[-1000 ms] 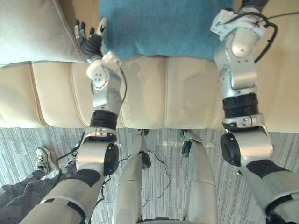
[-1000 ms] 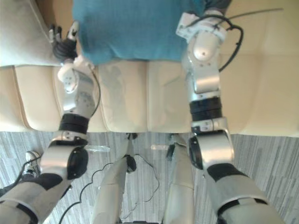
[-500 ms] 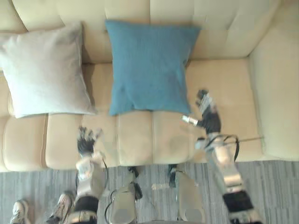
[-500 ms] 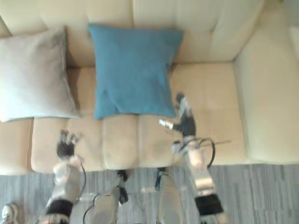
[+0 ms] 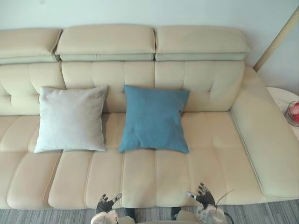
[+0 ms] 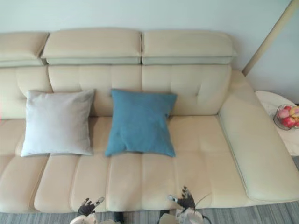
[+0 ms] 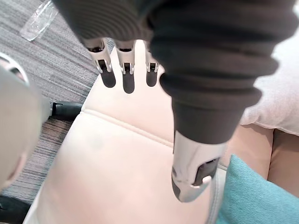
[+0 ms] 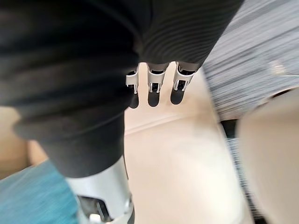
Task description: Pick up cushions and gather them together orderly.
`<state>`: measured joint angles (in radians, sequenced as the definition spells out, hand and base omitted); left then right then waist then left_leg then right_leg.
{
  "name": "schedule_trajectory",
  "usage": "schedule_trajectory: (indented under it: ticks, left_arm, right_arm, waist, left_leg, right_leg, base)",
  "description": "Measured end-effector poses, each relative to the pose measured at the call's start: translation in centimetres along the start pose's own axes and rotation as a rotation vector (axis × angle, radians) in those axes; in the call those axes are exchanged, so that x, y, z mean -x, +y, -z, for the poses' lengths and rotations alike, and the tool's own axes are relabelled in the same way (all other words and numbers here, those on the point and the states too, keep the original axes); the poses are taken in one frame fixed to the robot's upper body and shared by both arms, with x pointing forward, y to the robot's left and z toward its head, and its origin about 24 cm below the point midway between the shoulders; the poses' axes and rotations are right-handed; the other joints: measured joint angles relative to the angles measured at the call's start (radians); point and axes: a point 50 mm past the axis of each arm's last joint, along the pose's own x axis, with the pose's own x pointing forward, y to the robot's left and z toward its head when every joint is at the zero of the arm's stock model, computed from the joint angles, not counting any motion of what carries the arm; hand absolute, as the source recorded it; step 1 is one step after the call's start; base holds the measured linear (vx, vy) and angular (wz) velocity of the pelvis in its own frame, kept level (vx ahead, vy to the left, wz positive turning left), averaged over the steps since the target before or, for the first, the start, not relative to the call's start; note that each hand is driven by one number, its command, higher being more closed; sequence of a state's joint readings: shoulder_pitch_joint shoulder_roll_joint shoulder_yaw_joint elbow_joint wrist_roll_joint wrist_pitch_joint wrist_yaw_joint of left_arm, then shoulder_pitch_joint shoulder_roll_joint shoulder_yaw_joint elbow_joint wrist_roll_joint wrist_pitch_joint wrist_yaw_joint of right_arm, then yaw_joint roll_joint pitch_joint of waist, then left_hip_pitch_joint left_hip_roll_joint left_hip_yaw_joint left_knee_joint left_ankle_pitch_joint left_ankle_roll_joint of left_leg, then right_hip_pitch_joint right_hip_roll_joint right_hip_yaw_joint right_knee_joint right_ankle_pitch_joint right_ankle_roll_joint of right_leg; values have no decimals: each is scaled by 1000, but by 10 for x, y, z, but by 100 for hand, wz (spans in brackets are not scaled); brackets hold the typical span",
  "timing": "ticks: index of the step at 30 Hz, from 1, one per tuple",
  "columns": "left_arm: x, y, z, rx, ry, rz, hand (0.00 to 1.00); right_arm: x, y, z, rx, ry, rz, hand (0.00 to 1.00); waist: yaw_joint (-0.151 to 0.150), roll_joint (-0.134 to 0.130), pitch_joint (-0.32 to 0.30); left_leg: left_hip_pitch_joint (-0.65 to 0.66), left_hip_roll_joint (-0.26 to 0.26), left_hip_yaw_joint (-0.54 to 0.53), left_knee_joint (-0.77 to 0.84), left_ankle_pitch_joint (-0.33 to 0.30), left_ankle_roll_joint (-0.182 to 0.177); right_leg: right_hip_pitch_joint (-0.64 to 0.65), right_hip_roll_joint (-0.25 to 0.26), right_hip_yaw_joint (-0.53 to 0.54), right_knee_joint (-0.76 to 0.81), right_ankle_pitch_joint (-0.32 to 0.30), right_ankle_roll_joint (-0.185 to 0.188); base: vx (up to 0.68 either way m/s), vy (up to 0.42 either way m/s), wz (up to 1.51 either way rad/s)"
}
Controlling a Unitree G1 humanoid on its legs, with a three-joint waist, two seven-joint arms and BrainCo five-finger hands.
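Robot hands hang empty, fingers straight and spread, the left robot hand (image 5: 106, 203) and the right robot hand (image 5: 203, 197) low at the front edge of the seat, well apart from the blue cushion (image 5: 155, 119) and the grey cushion (image 5: 71, 118), which lean side by side against the backrest of the cream sofa (image 5: 219, 154). Both cushions look loosely propped, so a clumsy reach could tip one flat or drag it askew. Nothing lies between hands and cushions; a fruit bowl (image 6: 288, 116) on a round tabletop (image 6: 268, 102) stands beyond the armrest.
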<state>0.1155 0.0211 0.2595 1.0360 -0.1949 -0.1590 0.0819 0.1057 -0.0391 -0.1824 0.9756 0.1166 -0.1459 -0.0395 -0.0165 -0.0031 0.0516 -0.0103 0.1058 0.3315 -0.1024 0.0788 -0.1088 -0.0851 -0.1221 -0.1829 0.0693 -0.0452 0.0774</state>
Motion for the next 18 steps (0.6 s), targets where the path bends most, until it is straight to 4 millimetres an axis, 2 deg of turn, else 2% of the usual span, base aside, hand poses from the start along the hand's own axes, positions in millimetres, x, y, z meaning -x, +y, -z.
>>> schedule_trajectory:
  ticks: [3, 8, 11, 13, 14, 15, 16, 17, 18]
  left_arm:
    - [1, 3, 4, -24, 12, -3, 0]
    - [3, 6, 10, -48, 37, -6, 0]
    - [2, 4, 8, -49, 33, 0, 0]
    - [-2, -3, -3, -67, 4, 15, 0]
    - [-3, -3, -5, -72, -2, 18, 0]
    - [-6, -4, -16, -99, -34, 23, 0]
    - [-6, -9, -22, -101, -59, 36, 0]
    - [-7, -10, -25, -98, -68, 38, 0]
    - [-9, -18, -34, -107, -95, 57, 0]
  right_arm:
    - [1, -4, 6, -10, 30, 17, 0]
    - [0, -4, 6, -17, 39, 19, 0]
    - [-3, 1, -2, -18, 15, 8, 0]
    - [-9, 10, -22, -11, -39, -14, 0]
    - [-9, 12, -25, -11, -51, -18, 0]
    - [-8, 19, -30, -18, -79, -33, 0]
    - [-9, 23, -37, -26, -107, -37, 0]
    - [-9, 25, -39, -29, -112, -41, 0]
    - [-9, 29, -37, -29, -104, -51, 0]
  waist:
    - [0, -1, -10]
    - [4, -8, -7]
    - [8, -16, 4]
    - [20, -23, 35]
    - [22, -26, 41]
    - [22, -44, 55]
    - [29, -35, 64]
    - [26, -37, 72]
    - [24, -33, 78]
  left_leg:
    - [14, -4, -4, 0, -4, -1]
    - [46, -14, 11, -1, -10, 4]
    - [50, -20, 47, -1, -13, 8]
    - [47, -28, 102, 0, -24, 14]
    - [45, -30, 105, 0, -26, 17]
    - [26, -39, 128, 23, -33, 51]
    - [-6, -12, 131, 45, -36, 77]
    - [-16, -6, 138, 52, -36, 80]
    - [-30, 9, 120, 98, -34, 83]
  right_leg:
    - [20, 2, 5, -19, 11, 1]
    - [44, -1, 38, -38, 31, 7]
    - [23, -4, 78, -28, 48, 12]
    - [-26, -7, 131, 0, 68, 19]
    - [-33, -9, 134, 1, 70, 20]
    - [-53, -19, 147, 12, 84, 33]
    - [-62, -17, 140, 19, 97, 57]
    - [-84, -21, 122, 89, 65, 39]
    - [-154, -50, 65, 422, -63, 0]
  base:
    - [10, 19, -5]
    - [-16, 32, -14]
    - [-42, 45, -40]
    - [-95, 61, -71]
    - [-103, 53, -48]
    - [-121, 21, -30]
    - [-93, 11, -23]
    - [-84, -43, 11]
    - [-24, -81, 37]
